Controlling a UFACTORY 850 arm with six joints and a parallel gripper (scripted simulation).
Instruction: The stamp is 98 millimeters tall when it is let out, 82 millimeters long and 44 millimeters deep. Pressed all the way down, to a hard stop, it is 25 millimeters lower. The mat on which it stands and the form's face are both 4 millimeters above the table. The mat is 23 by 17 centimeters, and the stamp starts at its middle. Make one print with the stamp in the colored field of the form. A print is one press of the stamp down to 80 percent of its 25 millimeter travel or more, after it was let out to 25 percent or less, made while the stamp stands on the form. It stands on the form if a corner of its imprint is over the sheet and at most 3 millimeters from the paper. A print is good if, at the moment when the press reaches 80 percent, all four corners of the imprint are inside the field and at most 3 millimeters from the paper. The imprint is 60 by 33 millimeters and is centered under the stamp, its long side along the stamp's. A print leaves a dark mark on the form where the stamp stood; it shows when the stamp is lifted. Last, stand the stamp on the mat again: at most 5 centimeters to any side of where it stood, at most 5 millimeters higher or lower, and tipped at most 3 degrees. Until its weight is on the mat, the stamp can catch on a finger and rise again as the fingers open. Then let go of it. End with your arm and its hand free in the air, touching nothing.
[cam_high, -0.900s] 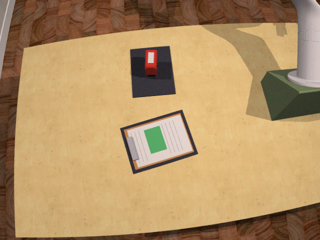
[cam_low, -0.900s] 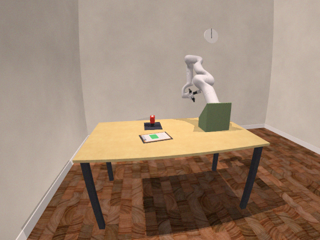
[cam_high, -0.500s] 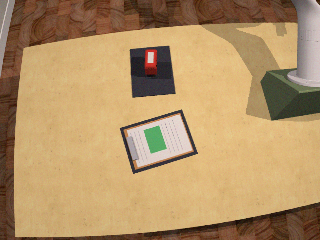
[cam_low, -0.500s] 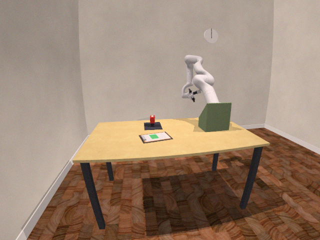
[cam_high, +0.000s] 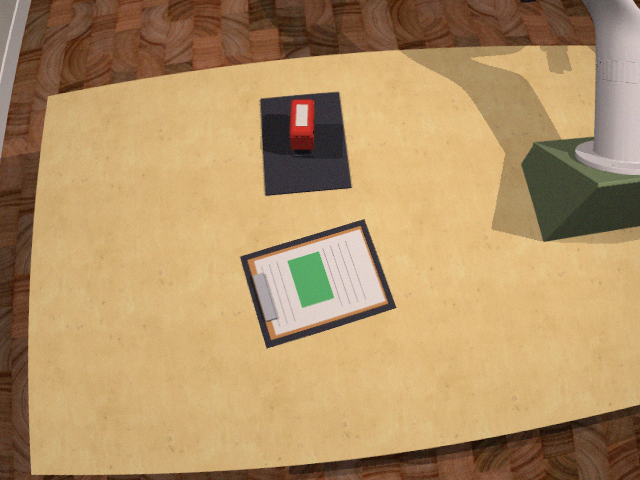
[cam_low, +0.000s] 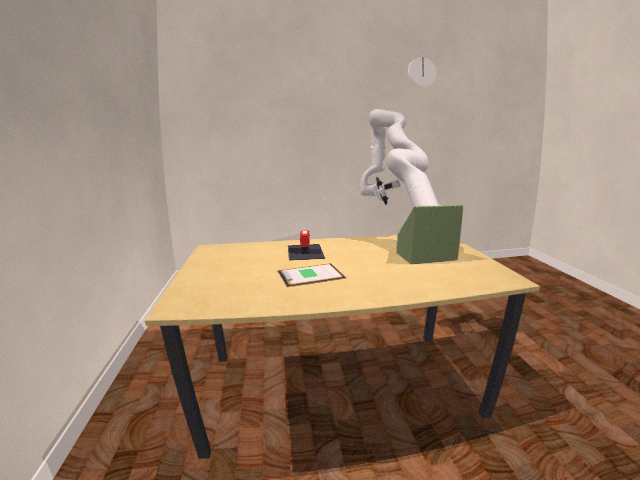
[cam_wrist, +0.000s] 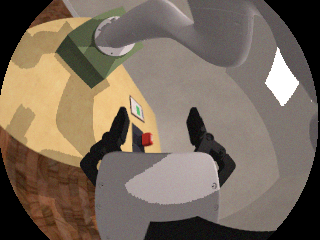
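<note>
The red stamp (cam_high: 301, 124) with a white top label stands upright at the middle of the dark mat (cam_high: 306, 143). It also shows in the exterior view (cam_low: 305, 238) and, small and far, in the wrist view (cam_wrist: 147, 139). The form (cam_high: 317, 282) lies on a clipboard nearer the table's front, its green field (cam_high: 310, 279) plain, with no dark mark. My gripper (cam_low: 383, 189) is open and empty, held high in the air next to the arm's base, far from the stamp. In the wrist view its two black fingers stand wide apart.
The green base block (cam_high: 581, 188) of the arm stands at the table's right rear, with the white arm (cam_low: 400, 155) folded above it. The clipboard's grey clip (cam_high: 265, 296) is on the form's left end.
</note>
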